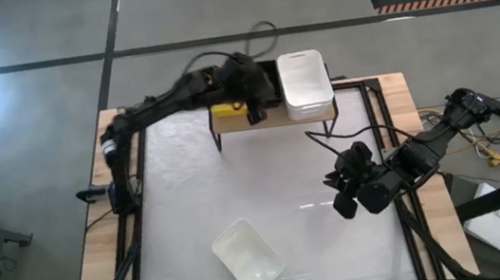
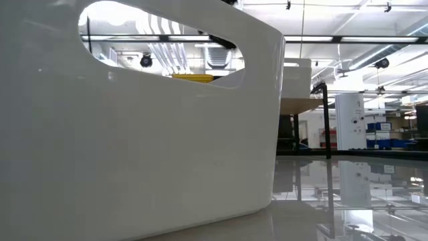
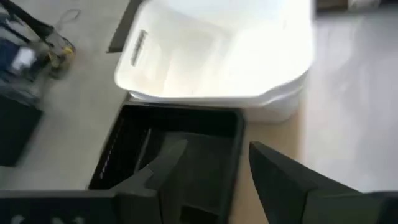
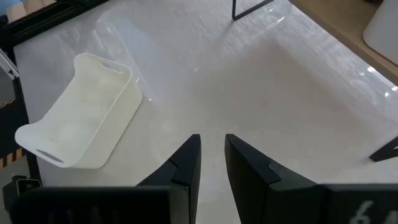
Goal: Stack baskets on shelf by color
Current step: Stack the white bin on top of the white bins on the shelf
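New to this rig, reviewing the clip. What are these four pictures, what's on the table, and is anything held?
Two dark robot arms work at a table. One camera looks down from above, one sits at table-top height, and one rides on each wrist.

On the small wooden-topped shelf sit a stack of translucent white baskets, a black slotted basket and a yellow basket.

The left gripper is over the black basket, fingers apart and holding nothing.

The right gripper hangs above bare table, holding nothing.

One loose white basket lies near the table's front edge; it fills the low view.
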Controlling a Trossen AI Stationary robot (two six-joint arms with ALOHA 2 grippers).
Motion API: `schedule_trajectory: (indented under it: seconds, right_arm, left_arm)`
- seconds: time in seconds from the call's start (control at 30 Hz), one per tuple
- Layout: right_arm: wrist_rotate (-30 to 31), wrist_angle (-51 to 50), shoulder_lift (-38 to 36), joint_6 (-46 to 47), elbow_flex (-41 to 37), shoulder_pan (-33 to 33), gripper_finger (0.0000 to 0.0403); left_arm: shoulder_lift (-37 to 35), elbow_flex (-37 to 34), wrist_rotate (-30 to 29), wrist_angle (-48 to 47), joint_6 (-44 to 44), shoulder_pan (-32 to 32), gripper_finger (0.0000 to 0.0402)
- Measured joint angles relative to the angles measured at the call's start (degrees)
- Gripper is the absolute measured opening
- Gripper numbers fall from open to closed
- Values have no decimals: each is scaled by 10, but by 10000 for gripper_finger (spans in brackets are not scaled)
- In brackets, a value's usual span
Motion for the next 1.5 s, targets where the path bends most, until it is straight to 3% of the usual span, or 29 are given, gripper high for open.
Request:
schedule_trajectory:
  seconds: [0.2, 0.43, 0.67, 0.77, 0.9, 1.17, 1.5]
  right_arm:
    - [2, 1, 8, -41, -4, 0, 66]
    - [-13, 92, 57, -185, -35, -15, 66]
    - [-184, 260, 146, -400, -38, -27, 76]
    - [-264, 351, 178, -450, -38, -27, 96]
    - [-322, 443, 220, -449, -38, -27, 133]
    - [-361, 489, 334, -470, 16, -14, 198]
    - [-361, 408, 496, -487, 203, -13, 205]
  left_arm:
    - [-91, -3, 66, -83, -167, -37, 155]
    - [-195, -71, 35, -211, -352, -167, 155]
    - [-270, -223, -84, -220, -639, -349, 155]
    - [-282, -290, -93, -202, -762, -415, 154]
    - [-282, -361, -94, -175, -868, -490, 154]
    - [-273, -463, -94, -67, -932, -563, 154]
    - [-272, -526, -91, 47, -930, -600, 154]
